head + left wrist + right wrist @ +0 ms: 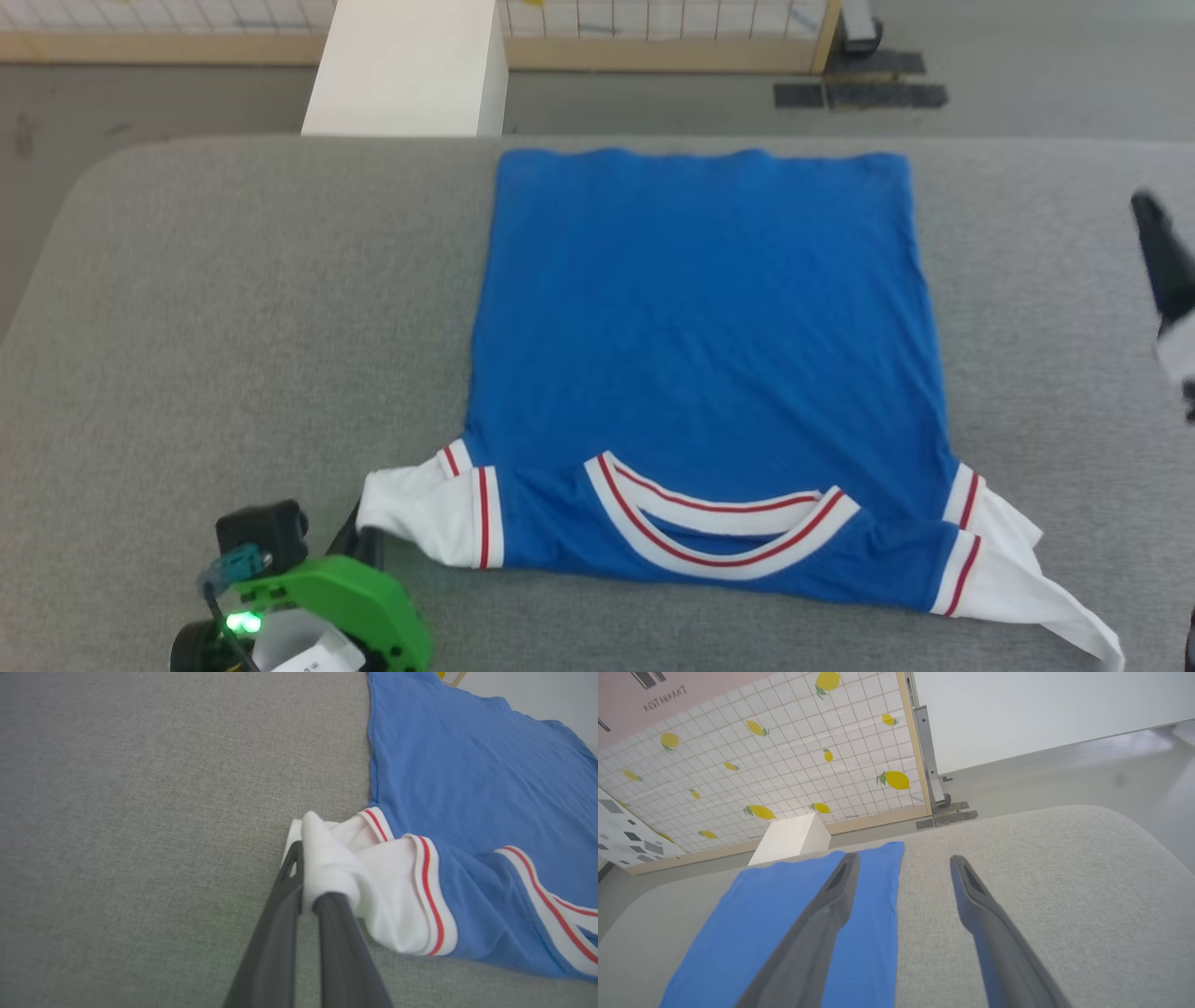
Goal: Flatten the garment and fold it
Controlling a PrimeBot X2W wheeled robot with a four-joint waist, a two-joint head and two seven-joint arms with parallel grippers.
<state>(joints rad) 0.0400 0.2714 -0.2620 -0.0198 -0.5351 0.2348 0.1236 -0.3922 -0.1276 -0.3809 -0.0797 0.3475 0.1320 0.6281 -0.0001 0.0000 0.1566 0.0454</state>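
The garment (700, 355) lies on the grey tabletop (233, 327), a bit right of the middle. Its bottom hem is at the far edge. Its collar (719, 532) is close to the near edge. The big blue part looks flat and smooth. The two white sleeves do not.

The left gripper (308, 877) is pressed together on the left sleeve (336, 858). It pinches a bunch of the white cloth by the near edge, on the left side of the shirt. The right gripper (903, 858) is spread wide and holds nothing. It hangs in the air over the right side of the tabletop, near the blue edge of the shirt.

This looks like the flattening step, and the folding has not begun. The left sleeve is lumpy where it is pinched. The right sleeve (1008, 569) is crumpled into a point near the near right corner.

Next, the left gripper probably needs to pull its sleeve gently out toward the left edge and lay it down flat. A hard pull could drag the whole shirt out of place. The right gripper would need to come down to the right sleeve, pinch it, and smooth it out the same way.
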